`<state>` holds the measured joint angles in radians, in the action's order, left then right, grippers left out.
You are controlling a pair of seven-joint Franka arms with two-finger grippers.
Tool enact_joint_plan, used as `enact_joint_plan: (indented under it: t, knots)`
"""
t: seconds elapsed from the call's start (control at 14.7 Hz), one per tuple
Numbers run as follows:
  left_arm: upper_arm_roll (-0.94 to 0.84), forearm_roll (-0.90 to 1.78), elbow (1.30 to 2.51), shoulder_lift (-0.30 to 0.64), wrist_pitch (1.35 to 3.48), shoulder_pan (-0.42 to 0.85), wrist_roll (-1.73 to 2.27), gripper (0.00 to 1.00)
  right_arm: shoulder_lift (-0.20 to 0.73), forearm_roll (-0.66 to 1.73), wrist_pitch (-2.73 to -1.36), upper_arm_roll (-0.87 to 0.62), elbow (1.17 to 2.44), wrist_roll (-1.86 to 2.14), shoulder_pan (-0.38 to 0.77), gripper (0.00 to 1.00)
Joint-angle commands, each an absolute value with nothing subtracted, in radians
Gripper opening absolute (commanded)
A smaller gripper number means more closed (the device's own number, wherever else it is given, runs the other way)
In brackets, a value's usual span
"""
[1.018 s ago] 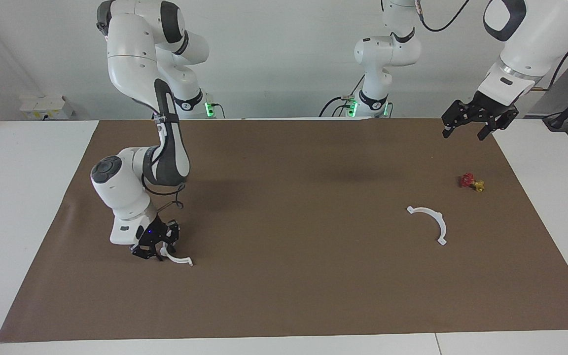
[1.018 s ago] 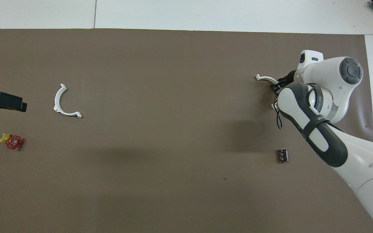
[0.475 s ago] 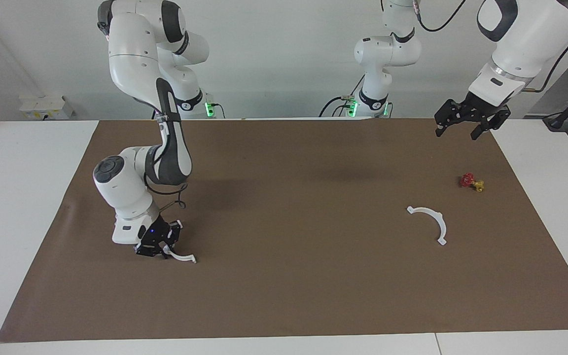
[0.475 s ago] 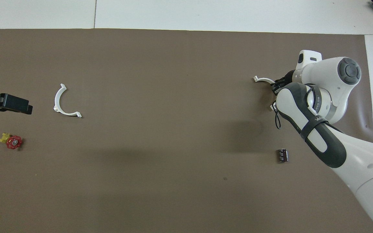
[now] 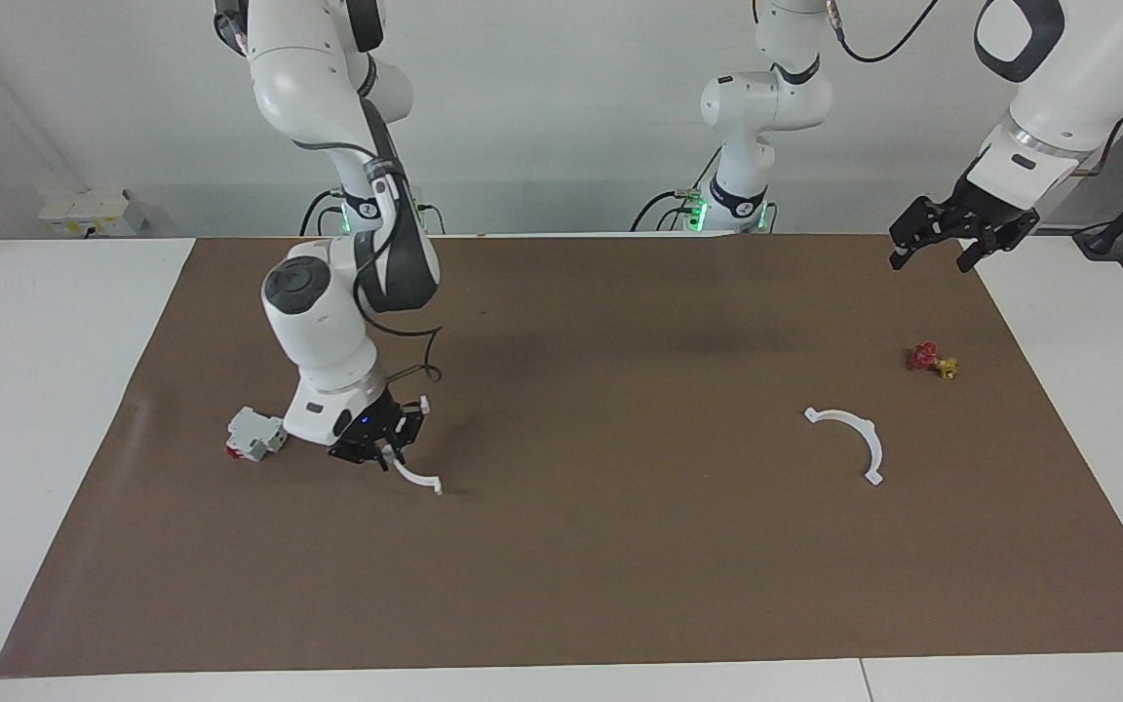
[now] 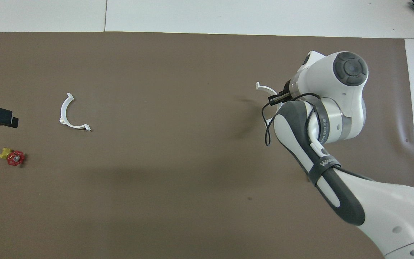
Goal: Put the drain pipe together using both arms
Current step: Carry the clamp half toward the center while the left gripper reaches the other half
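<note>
1. We carry one white half-ring [image 5: 415, 476] in our right claw [image 5: 382, 441], which pinches it near the middle so the rest of the arc hangs free and its open ends stay clear for mating. It hangs low over the brown mat toward the right arm's end of the bench [image 5: 55, 409]; from the facing view we cannot tell whether its lower tab touches the mat.

2. The second half-ring [image 5: 854, 439] lies flat on the mat toward the left arm's end of the bench, well apart from the held one. We judge that this gap is why the held piece is up: the halves must meet before their tabs can join.

3. Our left claw [image 5: 951, 232] hangs in the air above the mat's corner at the left arm's end, on the robots' edge, its fingers spread and holding nothing. We judge it waits there, out of the way, with a clear drop toward the lying half-ring.

4. A small red-and-yellow valve [image 5: 933, 360] sits on the mat near the lying half-ring, nearer the robots. A grey blocky part with a red end [image 5: 254, 436] rests on the mat just beside the right wrist. Neither belongs to the ring, so we leave both alone.

5. The assembly is at an early stage: one half is held, the other untouched.
</note>
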<state>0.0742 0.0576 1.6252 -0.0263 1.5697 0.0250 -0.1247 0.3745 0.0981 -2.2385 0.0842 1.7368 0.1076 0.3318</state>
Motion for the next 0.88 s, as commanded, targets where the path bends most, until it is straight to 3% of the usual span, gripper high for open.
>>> enact_joint_plan:
  t: [0.0,0.41,0.61,0.81]
  knots:
    - [0.071,0.066,1.687,-0.061,1.612,0.020,-0.121,1.00,0.360,0.061,-2.240,0.092,1.756,-0.108,0.438,0.00]
    - [0.069,0.066,1.805,-0.052,1.768,0.029,-0.048,0.98,0.377,-0.003,-2.309,0.084,1.773,-0.273,0.593,0.00]
    - [0.069,0.064,1.926,-0.045,1.935,0.029,-0.023,0.95,0.408,-0.058,-2.322,0.083,1.775,-0.365,0.646,0.00]
    - [0.068,0.026,1.951,0.024,2.031,0.032,0.026,0.95,0.414,-0.087,-2.402,0.083,1.837,-0.431,0.669,0.00]
